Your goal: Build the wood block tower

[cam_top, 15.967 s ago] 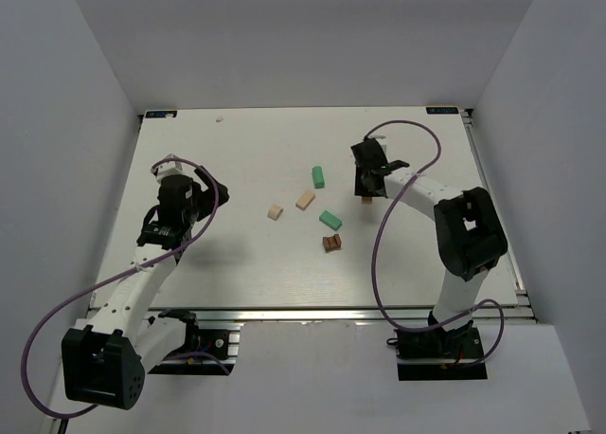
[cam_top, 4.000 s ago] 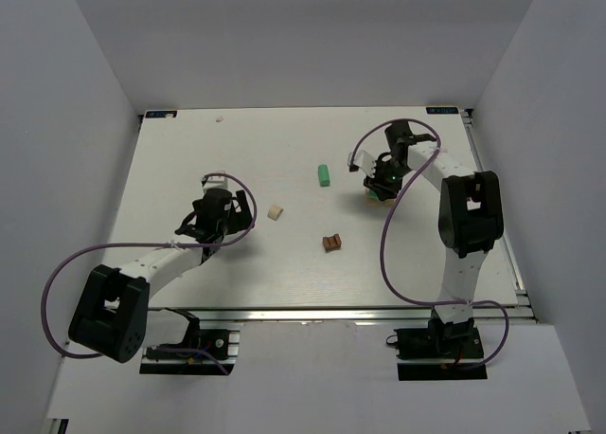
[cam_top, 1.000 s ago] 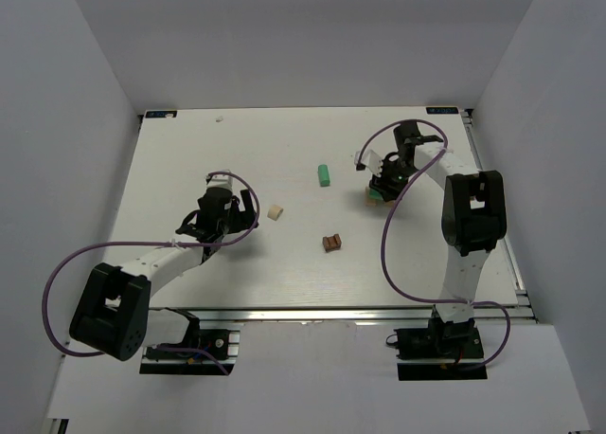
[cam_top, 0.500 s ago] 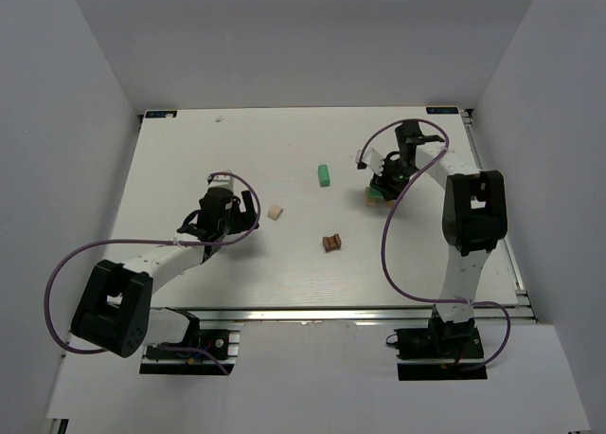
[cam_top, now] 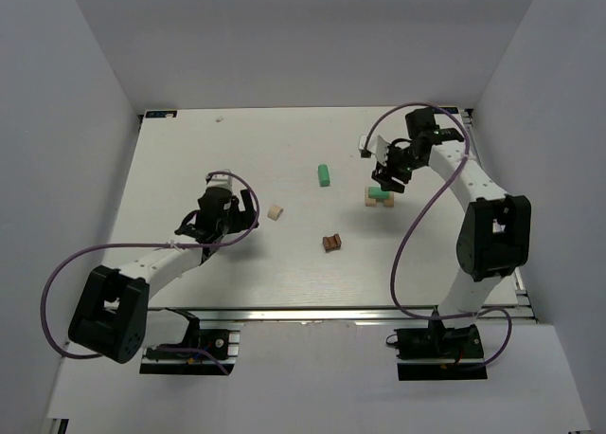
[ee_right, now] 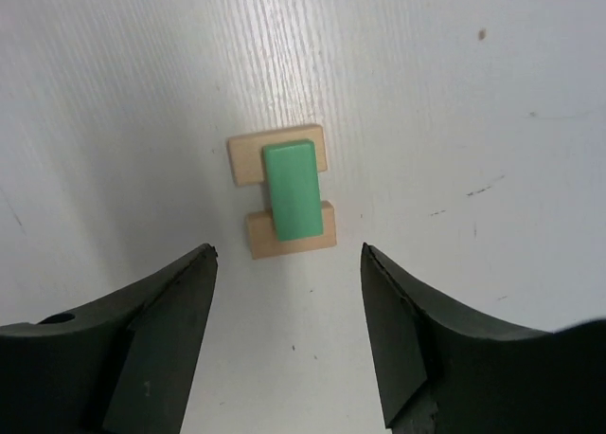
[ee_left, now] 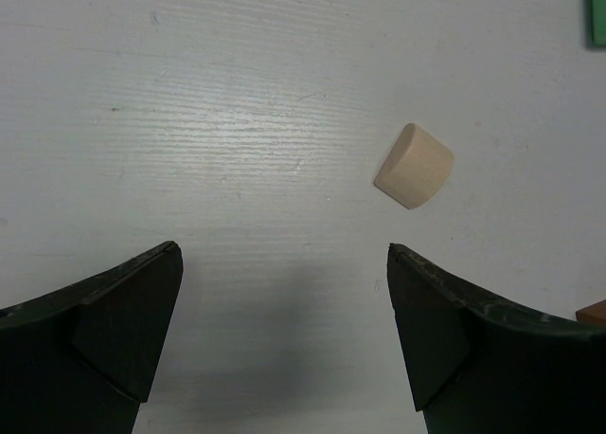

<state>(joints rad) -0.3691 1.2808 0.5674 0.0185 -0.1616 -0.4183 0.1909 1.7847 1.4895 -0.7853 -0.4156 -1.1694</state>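
Note:
The start of the wood block tower (cam_top: 380,198) stands at the right: a mint green block (ee_right: 292,189) lies across two pale tan blocks (ee_right: 248,159). My right gripper (ee_right: 287,251) hovers open just short of the stack, touching nothing; in the top view the right gripper (cam_top: 386,176) is just behind it. Another green block (cam_top: 324,175), a tan block (ee_left: 414,166) and a dark brown notched block (cam_top: 330,243) lie loose mid-table. My left gripper (ee_left: 283,248) is open and empty, with the tan block ahead and to the right of its gap. In the top view the left gripper (cam_top: 248,216) sits left of that tan block (cam_top: 275,211).
The table (cam_top: 284,273) is white, with grey walls on three sides. A metal rail (cam_top: 331,313) runs along the near edge. Purple cables (cam_top: 407,235) loop off both arms. The brown block's corner (ee_left: 593,313) shows at the right edge of the left wrist view.
My right gripper has opened, let go of the green block on the two tan blocks and pulled back from the stack. The left arm has barely moved.

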